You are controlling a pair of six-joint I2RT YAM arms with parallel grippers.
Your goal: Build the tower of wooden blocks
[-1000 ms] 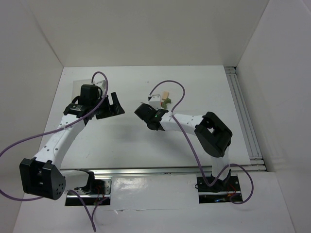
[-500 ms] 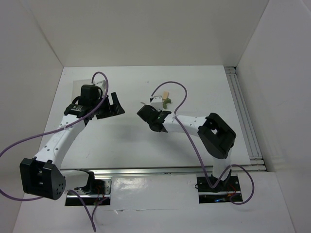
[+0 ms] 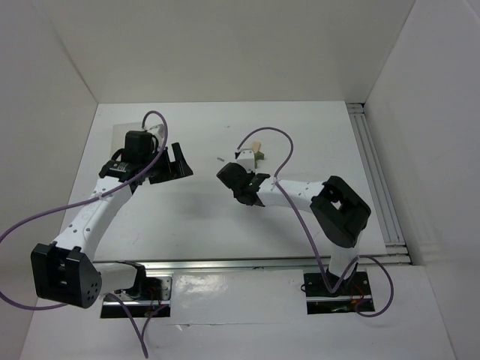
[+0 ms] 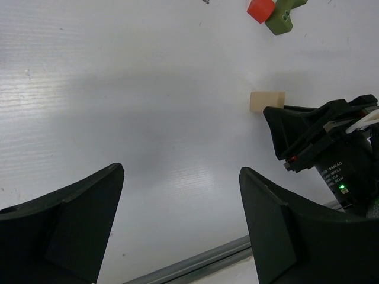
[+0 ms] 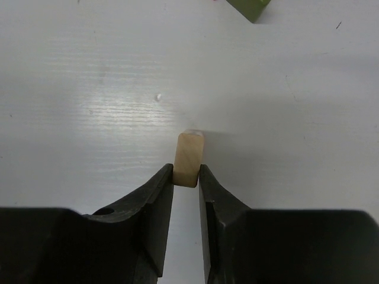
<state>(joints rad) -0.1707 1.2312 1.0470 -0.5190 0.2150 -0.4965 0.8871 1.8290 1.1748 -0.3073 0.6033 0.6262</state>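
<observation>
While the left claw [image 4: 182, 170] hangs over the white surface [image 4: 118, 89] with its fingers spread wide and nothing between them, the right claw [image 5: 186, 175] is drawn narrow onto a pale tan block [image 5: 189, 155], pinching its near end between both fingers. The tower's other pieces lie unstacked: the red block [image 4: 260, 8] and dark green block [image 4: 284, 14] sit side by side on the surface, beyond the tan one.

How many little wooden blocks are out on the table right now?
3. A tan block is pinched between the right fingers; a red block and a green block lie side by side beyond it. More may hide behind the arm.
</observation>
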